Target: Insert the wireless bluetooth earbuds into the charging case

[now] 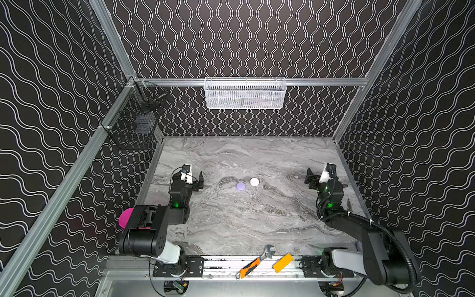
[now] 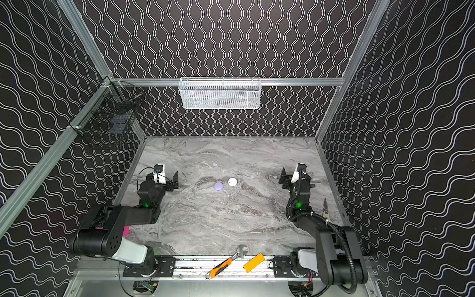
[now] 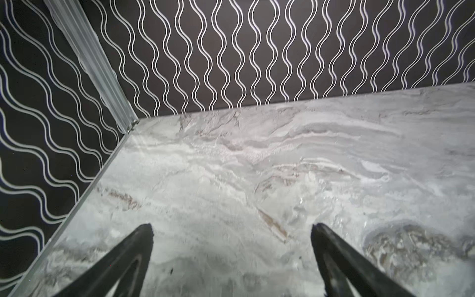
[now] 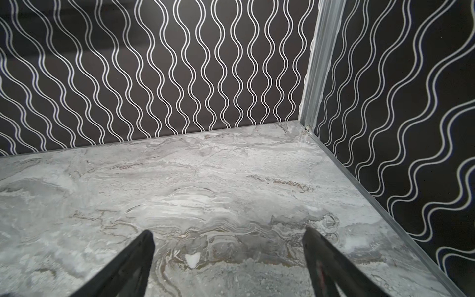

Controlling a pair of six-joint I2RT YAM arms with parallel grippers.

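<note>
Cases sit closed on the table point(image 1: 231, 221), lavender case point(image 1: 240, 186) just beside white case point(image 1: 254, 181), earbuds hidden from me; my left gripper point(image 3: 231, 227) and right gripper point(image 4: 228, 231) gape wide, empty, well apart, wrench point(image 1: 266, 253) on the front rail point(image 1: 223, 267).
</note>
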